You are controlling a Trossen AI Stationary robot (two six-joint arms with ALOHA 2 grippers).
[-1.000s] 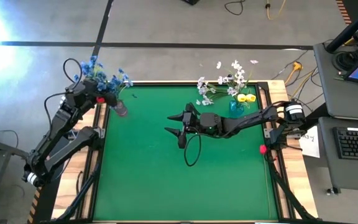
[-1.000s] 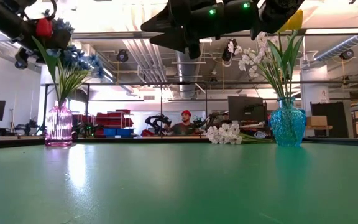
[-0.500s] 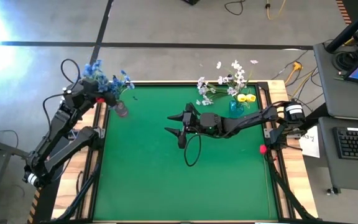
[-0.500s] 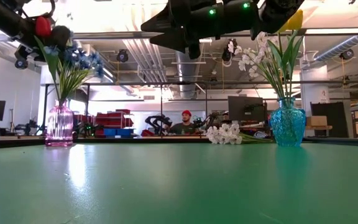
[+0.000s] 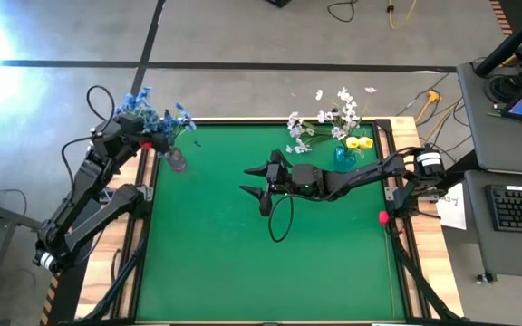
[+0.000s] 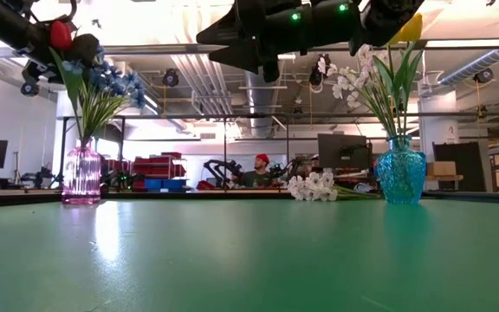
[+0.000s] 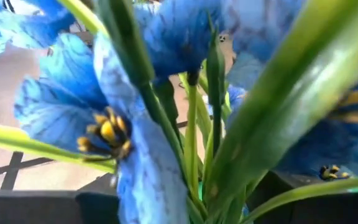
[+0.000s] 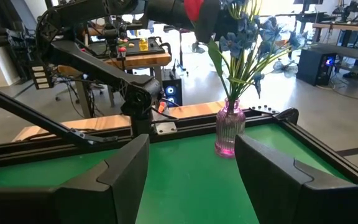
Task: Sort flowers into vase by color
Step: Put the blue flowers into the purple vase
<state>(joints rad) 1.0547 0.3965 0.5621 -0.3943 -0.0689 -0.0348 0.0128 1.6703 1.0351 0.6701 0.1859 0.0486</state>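
Two vases on the green worktop [image 5: 243, 263]: pink vase [image 6: 81, 174] at far left holding the blue flowers [image 6: 111, 82] and a red tulip [image 6: 60, 35]; blue vase [image 6: 400, 175] at far right holding white sprays [image 6: 353, 80] and yellow tulips [image 5: 359, 142]. Left claw [image 5: 152, 143] sits among the blue blooms, its spread impossible to tell. Right claw [image 8: 191, 168] hovers mid-worktop, fingers apart, empty.
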